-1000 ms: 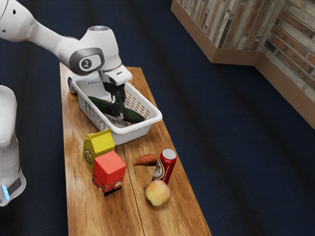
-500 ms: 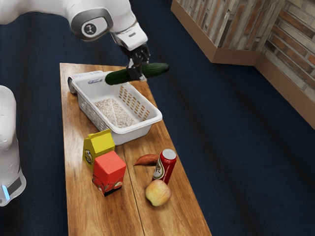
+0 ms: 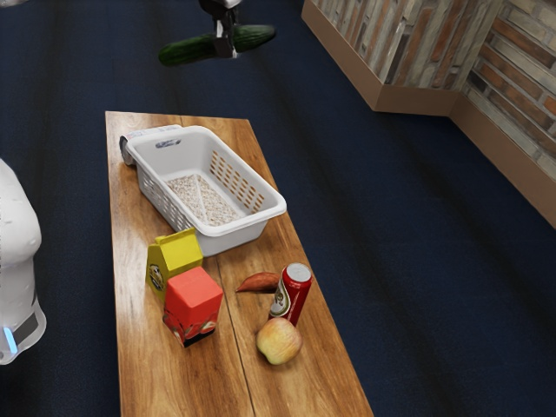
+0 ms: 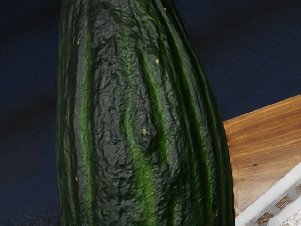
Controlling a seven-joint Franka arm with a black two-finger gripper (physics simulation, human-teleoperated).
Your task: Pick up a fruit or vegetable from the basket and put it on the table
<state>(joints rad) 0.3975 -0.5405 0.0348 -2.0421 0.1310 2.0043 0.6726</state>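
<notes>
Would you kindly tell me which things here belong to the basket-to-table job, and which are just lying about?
Job: cucumber, hand gripping it, basket, table.
Lying about: yellow carton, red-topped carton, red can, apple, sweet potato.

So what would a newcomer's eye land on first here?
Likely the dark green cucumber, held aloft in the fingers near the exterior view's top edge. Next, the white basket on the wooden table below. Then the bright red-topped carton, standing in front of a yellow one.
</notes>
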